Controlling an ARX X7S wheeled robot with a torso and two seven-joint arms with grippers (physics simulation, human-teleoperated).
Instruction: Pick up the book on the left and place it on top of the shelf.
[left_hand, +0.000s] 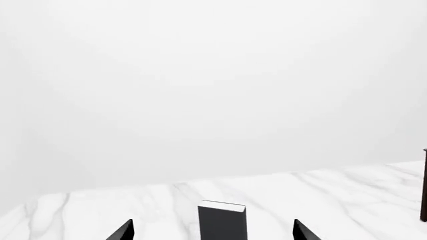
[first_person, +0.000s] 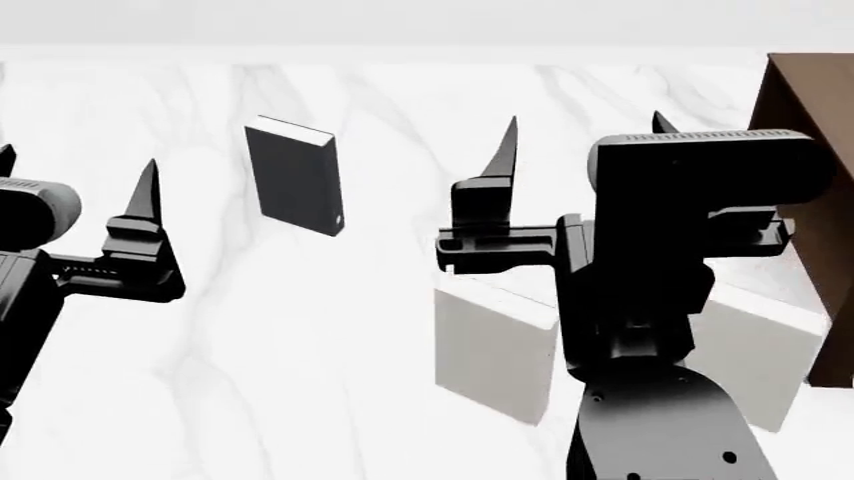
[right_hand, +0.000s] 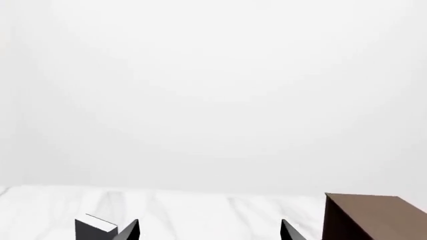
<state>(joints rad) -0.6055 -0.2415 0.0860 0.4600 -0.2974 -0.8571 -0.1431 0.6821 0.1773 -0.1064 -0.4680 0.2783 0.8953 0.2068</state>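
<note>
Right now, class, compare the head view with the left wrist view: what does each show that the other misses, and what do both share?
Only the head view shows the two white books, the right pincer, open, and the left arm's body.

Only the left wrist view shows the black book centred between the open left pincer fingertips, not yet gripped.

Both show the black book standing upright on the marble table, the left pincer and an edge of the brown shelf.

Finding no readable text, label, brand or number anywhere. Showing only a tiny white mark near the lower corner of the black book (first_person: 296, 176), standing on the marble table (first_person: 267, 380); possibly a logo, too small for reading.
</note>
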